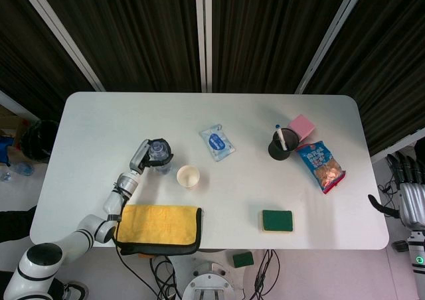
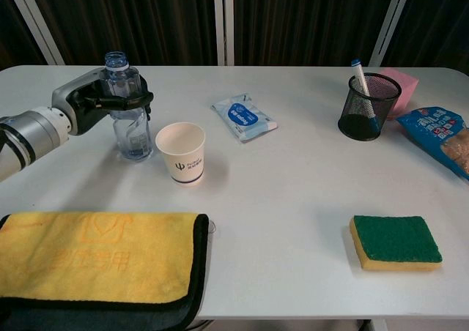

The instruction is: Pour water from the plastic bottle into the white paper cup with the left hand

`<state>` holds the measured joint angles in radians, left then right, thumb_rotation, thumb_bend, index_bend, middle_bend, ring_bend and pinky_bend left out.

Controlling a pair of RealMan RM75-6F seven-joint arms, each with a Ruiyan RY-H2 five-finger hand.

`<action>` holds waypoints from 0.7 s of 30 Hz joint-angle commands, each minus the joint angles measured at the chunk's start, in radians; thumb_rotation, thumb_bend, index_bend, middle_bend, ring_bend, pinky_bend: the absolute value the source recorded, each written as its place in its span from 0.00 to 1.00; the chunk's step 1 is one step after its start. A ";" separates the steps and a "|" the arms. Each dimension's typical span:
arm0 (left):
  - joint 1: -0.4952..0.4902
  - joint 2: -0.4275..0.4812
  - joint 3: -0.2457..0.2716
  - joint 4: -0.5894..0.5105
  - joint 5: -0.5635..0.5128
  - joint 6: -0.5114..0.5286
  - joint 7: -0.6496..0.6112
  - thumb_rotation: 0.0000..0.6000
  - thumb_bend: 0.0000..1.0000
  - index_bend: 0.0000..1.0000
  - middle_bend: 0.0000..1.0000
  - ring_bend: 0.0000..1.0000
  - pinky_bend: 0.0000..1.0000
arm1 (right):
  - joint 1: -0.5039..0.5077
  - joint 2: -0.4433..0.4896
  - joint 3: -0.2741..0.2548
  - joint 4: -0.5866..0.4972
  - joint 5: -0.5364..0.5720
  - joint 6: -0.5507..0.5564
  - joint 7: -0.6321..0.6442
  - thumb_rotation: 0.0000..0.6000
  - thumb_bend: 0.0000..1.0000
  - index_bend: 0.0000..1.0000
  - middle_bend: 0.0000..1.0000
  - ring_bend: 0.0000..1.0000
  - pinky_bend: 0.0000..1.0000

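Observation:
A clear plastic bottle [image 2: 130, 118] with no cap stands upright at the left of the white table [image 2: 293, 199]. My left hand [image 2: 91, 102] grips it around the upper body, dark fingers wrapped across its front. In the head view the same hand [image 1: 143, 156] encloses the bottle [image 1: 159, 152]. The white paper cup [image 2: 181, 152] stands upright just right of the bottle, a small gap between them; from above the cup [image 1: 188, 176] looks empty. My right hand [image 1: 410, 192] hangs off the table's right edge, fingers spread, holding nothing.
A yellow cloth [image 2: 95, 256] lies at the front left. A blue wipes packet [image 2: 244, 116] lies behind the cup. A black mesh pen holder [image 2: 368, 106], pink pad [image 2: 403, 83] and snack bag [image 2: 443, 137] sit at the right; a green sponge [image 2: 396, 242] lies front right.

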<state>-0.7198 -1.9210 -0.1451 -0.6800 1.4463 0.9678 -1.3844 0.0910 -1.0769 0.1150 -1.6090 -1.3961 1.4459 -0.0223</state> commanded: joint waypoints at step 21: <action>0.011 0.054 -0.002 -0.084 0.047 0.140 0.145 1.00 0.34 0.71 0.70 0.66 0.58 | 0.007 -0.001 0.002 0.002 0.006 -0.015 0.003 0.90 0.20 0.00 0.00 0.00 0.00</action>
<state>-0.7119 -1.8793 -0.1490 -0.7500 1.4762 1.0652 -1.3078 0.0985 -1.0774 0.1174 -1.6068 -1.3906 1.4314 -0.0190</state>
